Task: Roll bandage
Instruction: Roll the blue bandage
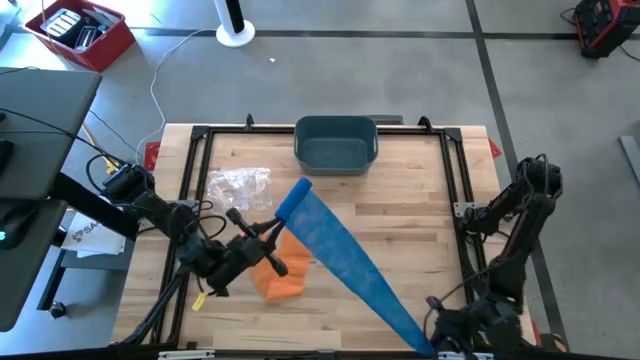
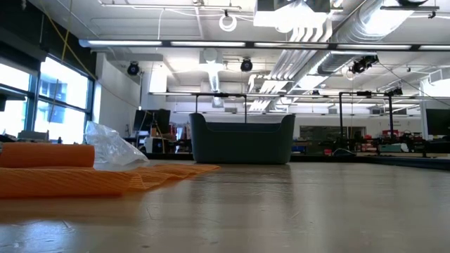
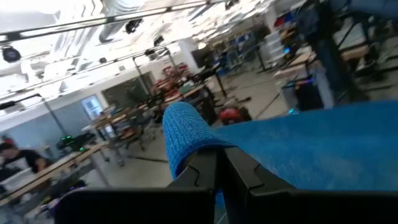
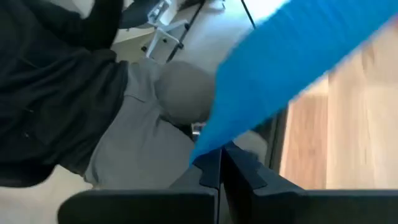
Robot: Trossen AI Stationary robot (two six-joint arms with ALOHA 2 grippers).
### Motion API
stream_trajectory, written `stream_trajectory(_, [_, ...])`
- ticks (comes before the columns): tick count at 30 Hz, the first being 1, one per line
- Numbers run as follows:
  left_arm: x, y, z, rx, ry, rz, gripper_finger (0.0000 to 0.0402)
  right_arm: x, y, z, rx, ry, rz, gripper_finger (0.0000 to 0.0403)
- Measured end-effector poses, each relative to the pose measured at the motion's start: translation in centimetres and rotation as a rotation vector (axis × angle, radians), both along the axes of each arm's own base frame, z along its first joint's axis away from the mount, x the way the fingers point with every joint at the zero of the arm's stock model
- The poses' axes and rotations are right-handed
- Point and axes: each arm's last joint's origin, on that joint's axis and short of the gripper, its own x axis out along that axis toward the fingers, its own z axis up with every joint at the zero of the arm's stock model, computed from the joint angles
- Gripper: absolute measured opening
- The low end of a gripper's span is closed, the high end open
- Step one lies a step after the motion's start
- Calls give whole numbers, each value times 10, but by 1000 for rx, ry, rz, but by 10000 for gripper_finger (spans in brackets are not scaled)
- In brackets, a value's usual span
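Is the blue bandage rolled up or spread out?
Mostly spread: the blue bandage stretches between both grippers, with only a small roll at the left gripper.

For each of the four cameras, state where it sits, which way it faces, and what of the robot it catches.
High: overhead, facing down; both arms, blue bandage stretched between left end effector and right end effector.
Low: table height, facing across; orange bandage, grey bin, no arms.
Left wrist: own shut fingers pinching the bandage's rolled end.
Right wrist: own shut fingers on the bandage's tail.
Shared: high and both wrist views show the blue bandage.
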Motion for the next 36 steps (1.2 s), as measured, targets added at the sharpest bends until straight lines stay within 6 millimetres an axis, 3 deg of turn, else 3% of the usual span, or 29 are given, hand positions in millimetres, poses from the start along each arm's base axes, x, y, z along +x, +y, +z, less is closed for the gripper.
stream_trajectory(4, [6, 14, -9, -10, -5, 44, 0, -8, 10, 34, -95, -95, -13, 0])
stream_trajectory(10, [6, 21, -28, -44, -24, 49, 0, -23, 14, 84, -275, -244, -102, 0])
stream_trajectory(18, [5, 22, -79, -147, -47, -23, 0, -13, 6, 124, -477, -413, -185, 0])
stream_trajectory(23, [9, 19, -103, -264, -32, -211, 0, 15, -20, 163, -576, -395, -239, 0])
stream_trajectory(27, [11, 22, -115, -349, 3, -250, 0, 36, -52, 187, -683, -334, -316, 0])
stream_trajectory(36, [17, 26, -125, -481, 92, -436, 0, 84, -129, 214, -794, -149, -406, 0])
